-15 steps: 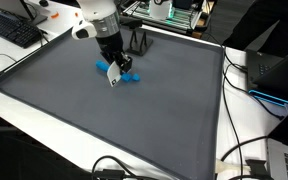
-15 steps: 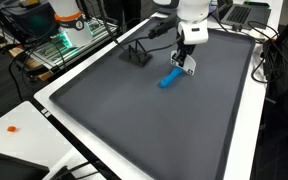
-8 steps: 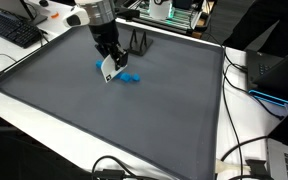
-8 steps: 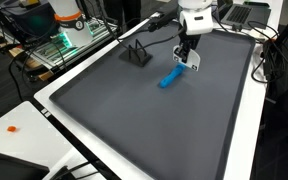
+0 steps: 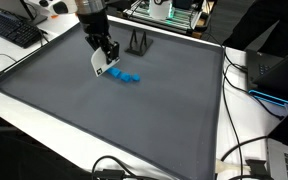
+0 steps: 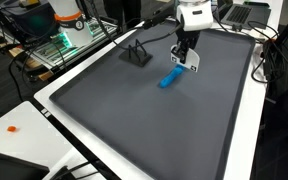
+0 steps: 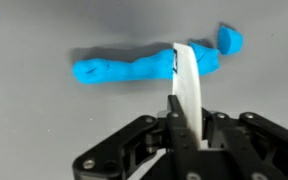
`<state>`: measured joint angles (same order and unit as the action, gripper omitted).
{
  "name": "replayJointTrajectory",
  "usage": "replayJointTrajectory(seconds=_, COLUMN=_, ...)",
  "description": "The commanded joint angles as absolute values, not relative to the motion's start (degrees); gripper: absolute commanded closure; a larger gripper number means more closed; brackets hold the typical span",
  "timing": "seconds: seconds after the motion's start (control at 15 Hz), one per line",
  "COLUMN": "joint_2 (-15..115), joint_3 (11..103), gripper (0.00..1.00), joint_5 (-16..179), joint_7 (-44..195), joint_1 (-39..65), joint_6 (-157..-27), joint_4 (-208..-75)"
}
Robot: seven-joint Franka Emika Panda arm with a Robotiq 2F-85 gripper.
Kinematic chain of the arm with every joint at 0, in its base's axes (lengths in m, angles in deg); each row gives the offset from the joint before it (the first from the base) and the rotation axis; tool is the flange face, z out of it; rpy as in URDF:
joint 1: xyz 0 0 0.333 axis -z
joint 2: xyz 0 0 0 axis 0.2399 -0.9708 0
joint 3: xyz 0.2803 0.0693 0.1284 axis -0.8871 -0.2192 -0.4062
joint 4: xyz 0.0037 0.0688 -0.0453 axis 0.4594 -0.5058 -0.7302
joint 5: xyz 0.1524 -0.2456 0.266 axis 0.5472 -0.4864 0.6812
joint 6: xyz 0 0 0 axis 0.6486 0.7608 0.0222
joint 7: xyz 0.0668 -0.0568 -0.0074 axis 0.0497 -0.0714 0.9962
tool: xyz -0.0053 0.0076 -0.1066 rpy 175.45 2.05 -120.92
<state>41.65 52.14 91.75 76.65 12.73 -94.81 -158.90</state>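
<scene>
A lumpy, elongated blue object (image 5: pixel 124 76) (image 6: pixel 170 78) lies on the dark grey mat (image 5: pixel 94 115). My gripper (image 5: pixel 103 60) (image 6: pixel 187 58) hangs just above and beside it, shut on a thin white flat strip (image 5: pixel 100 64) (image 6: pixel 191 64). In the wrist view the white strip (image 7: pixel 187 85) sticks out from between the shut fingers of the gripper (image 7: pixel 187 125) and crosses in front of the blue object (image 7: pixel 124 70). The strip's tip is clear of the mat; whether it touches the blue object I cannot tell.
A small black stand (image 5: pixel 137 42) (image 6: pixel 136 55) sits near the mat's far edge. A keyboard (image 5: pixel 14 30) lies off the mat on the white table. Cables and a laptop (image 5: pixel 274 70) line one side. Electronics (image 6: pixel 69 35) stand beyond the table.
The gripper has risen and drifted a little to the side, carrying the white strip. The blue object stays on the mat.
</scene>
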Motion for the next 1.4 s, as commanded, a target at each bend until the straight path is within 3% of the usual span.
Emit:
replayJointTrajectory(seconds=0.0, joint_2=41.9, joint_3=52.3, gripper=0.98, joint_5=90.9, joint_7=78.5, joint_1=13.6, joint_6=-94.3, joint_4=-160.1)
replayJointTrajectory(seconds=1.33, joint_2=36.3, joint_3=51.4, gripper=0.98, joint_5=89.2, joint_7=84.9, joint_1=14.0, joint_6=-95.4, joint_4=-160.3)
